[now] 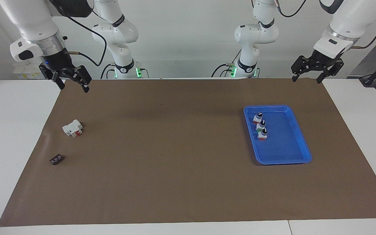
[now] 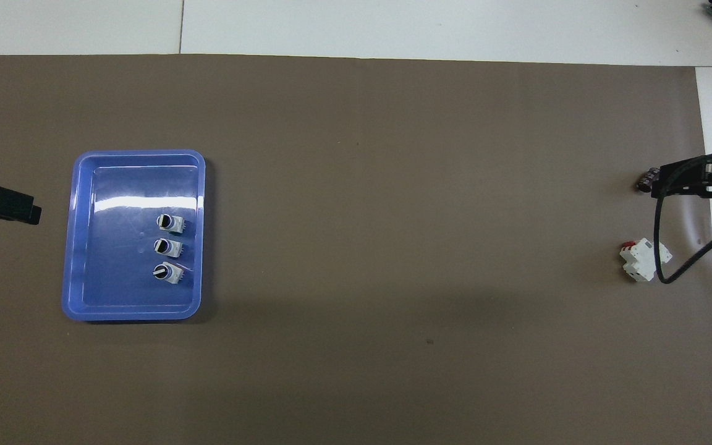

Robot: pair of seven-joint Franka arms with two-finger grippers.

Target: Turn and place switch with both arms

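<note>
Three switches [image 1: 260, 125] [image 2: 166, 247] stand in a row in a blue tray [image 1: 282, 162] [image 2: 139, 154] toward the left arm's end of the table. Each has a white-grey body with a black knob on top. My left gripper [image 1: 306, 79] [image 2: 0, 204] hangs open in the air over the brown mat's edge at that end, apart from the tray and holding nothing. My right gripper [image 1: 73, 87] [image 2: 696, 182] hangs open over the mat's edge at the right arm's end, also holding nothing.
A white boxy part with red [image 1: 72, 128] [image 2: 643, 259] lies on the brown mat [image 1: 175, 163] toward the right arm's end. A tiny dark flat piece [image 1: 56, 159] [image 2: 643, 183] lies farther from the robots than it.
</note>
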